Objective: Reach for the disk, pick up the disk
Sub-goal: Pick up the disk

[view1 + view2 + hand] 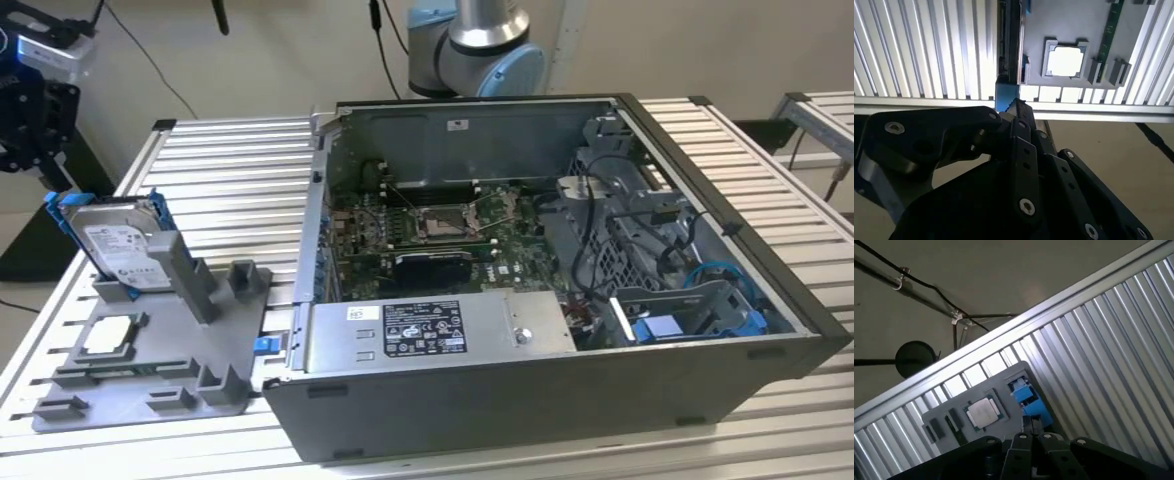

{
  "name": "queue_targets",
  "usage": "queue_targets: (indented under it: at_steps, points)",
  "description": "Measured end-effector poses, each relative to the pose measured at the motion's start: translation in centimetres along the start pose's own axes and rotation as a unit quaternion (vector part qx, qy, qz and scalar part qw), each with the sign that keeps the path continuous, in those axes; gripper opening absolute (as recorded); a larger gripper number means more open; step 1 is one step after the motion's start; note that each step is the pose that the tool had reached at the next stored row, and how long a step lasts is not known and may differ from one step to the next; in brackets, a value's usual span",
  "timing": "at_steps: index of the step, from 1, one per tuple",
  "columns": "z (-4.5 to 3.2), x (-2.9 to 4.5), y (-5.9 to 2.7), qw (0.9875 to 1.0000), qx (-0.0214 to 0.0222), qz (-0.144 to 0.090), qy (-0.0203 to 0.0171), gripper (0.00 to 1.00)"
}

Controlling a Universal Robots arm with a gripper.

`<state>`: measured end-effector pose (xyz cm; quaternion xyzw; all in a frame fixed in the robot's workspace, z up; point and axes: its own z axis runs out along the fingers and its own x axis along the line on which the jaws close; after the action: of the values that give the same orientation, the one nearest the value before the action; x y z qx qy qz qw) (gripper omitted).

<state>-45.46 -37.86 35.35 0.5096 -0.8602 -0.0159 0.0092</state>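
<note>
Jaws are together: in both wrist views the black fingers of the gripper are drawn in close. They grip nothing, since the disk stands on edge in a slot of the grey stand, on the slatted table at the exterior view's left, well apart from the open computer case. A blue bracket frames the disk. A small square chip lies flat on the stand just beside it. The black assembly at the exterior view's left edge is probably the gripper head, though it is cut off there; it sits above and beyond the disk, not touching it. In the second wrist view the disk shows edge-on, with the bracket's blue end close to the gripper tip. The step in hand is judged to be the reach. To do it well, the gripper should line up with the thin edge, take the two flat faces rather than the bracket, and keep clear of the chip; a pull in line with the slot should avoid jamming. Writing: the disk's white label and the white label on the case's metal box carry print, unreadable here.
</note>
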Motion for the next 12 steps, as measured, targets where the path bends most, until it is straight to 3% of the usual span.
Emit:
queue_targets:
  at_steps: [6, 12]
  points:
    - [0.01, 0.0, 0.0, 0.9985, 0.0014, -0.054, 0.0012, 0.0]
    - [0.02, 0.0, 0.0, 0.994, 0.0018, -0.109, 0.0029, 0.0]
